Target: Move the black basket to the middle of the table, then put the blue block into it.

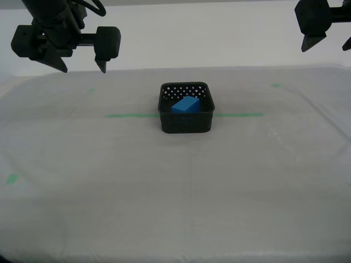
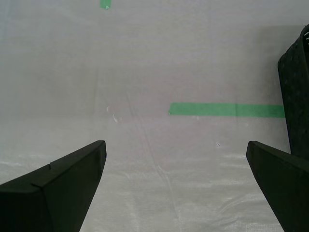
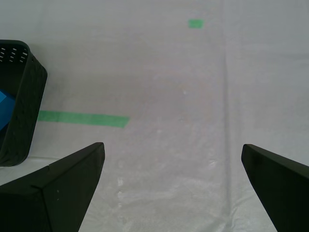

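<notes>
The black basket is sitting near the middle of the tabletop, straddling the green tape line, and the blue block is lying tilted inside it. My first end effector is hanging above the cloth with its jaws spread wide and nothing between them; its wrist view is catching the basket's perforated wall and a sliver of the block at one edge, with the tape line ending beside it. My second end effector is hovering likewise, jaws wide and empty, with the basket's wall just showing at the frame's edge. In the exterior view both arms are sitting high, well apart from the basket, one toward each upper corner.
</notes>
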You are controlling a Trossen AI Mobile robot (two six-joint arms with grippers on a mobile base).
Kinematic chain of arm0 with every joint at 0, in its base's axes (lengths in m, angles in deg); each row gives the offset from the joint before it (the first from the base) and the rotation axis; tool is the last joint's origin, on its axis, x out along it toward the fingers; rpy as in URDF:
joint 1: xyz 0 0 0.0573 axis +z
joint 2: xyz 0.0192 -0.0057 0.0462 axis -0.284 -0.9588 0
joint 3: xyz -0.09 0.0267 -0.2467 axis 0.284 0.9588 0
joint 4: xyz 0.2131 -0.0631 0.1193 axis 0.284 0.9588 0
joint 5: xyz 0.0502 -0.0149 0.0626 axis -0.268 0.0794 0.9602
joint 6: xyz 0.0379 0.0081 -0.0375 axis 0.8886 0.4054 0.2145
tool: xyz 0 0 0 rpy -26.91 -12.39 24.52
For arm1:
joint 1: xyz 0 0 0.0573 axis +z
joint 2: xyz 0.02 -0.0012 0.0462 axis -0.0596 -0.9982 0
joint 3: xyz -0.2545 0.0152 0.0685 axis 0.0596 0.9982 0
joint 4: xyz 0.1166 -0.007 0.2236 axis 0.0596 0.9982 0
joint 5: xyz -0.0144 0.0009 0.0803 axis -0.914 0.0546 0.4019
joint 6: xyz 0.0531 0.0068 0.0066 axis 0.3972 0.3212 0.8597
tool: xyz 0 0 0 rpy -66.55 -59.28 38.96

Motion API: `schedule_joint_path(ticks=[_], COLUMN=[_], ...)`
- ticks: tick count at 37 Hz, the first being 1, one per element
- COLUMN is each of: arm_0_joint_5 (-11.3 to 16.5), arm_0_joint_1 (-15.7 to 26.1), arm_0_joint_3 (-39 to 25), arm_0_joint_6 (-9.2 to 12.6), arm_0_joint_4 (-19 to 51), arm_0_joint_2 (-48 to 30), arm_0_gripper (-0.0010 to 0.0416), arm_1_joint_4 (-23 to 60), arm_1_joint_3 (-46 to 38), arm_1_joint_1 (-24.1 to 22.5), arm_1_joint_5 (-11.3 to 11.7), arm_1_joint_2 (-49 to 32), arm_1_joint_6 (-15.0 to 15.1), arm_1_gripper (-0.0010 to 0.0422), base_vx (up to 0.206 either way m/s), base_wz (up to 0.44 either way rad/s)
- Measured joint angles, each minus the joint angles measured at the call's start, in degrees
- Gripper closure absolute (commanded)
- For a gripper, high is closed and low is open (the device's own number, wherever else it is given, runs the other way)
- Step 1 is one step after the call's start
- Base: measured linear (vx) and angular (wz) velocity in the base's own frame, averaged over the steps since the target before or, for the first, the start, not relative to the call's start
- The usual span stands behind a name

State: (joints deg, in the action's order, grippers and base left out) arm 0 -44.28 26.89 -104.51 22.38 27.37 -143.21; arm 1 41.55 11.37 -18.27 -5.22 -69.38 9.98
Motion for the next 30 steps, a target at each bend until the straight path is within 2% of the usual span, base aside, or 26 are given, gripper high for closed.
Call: schedule_joint_path(ticks=[30], arm_0_joint_5=[0.0], arm_0_joint_1=[0.1], arm_0_joint_3=[0.0], arm_0_joint_6=[0.0], arm_0_joint_4=[0.0], arm_0_joint_2=[0.0], arm_0_gripper=[0.0007], arm_1_joint_4=[0.0], arm_1_joint_3=[0.0], arm_1_joint_1=[0.0], arm_1_joint_5=[0.0], arm_1_joint_2=[0.0], arm_1_joint_6=[0.0], arm_1_gripper=[0.0012], base_vx=[0.0], base_wz=[0.0])
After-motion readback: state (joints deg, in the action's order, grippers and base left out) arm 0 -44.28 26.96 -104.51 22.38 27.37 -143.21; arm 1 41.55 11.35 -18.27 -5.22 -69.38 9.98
